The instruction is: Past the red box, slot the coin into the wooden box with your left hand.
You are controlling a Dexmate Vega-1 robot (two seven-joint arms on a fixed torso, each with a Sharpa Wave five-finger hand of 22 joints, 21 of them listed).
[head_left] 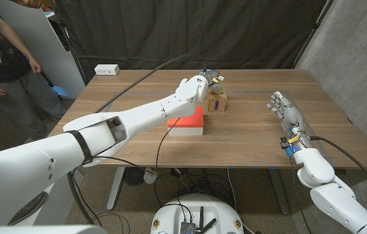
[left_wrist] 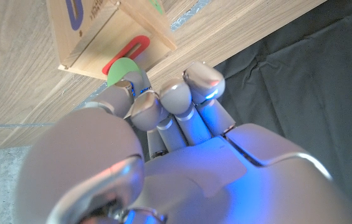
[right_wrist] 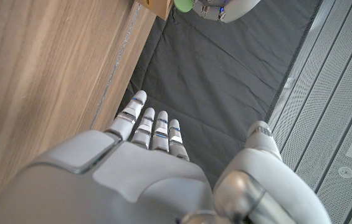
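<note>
The left hand [left_wrist: 157, 118] pinches the green coin [left_wrist: 123, 70] by its rim just above the red slot [left_wrist: 128, 53] in the wooden box [head_left: 216, 101]; thin, stiff, probably slippery, so edge-hold suits. Right hand [head_left: 282, 107] spread, well right of the box
</note>
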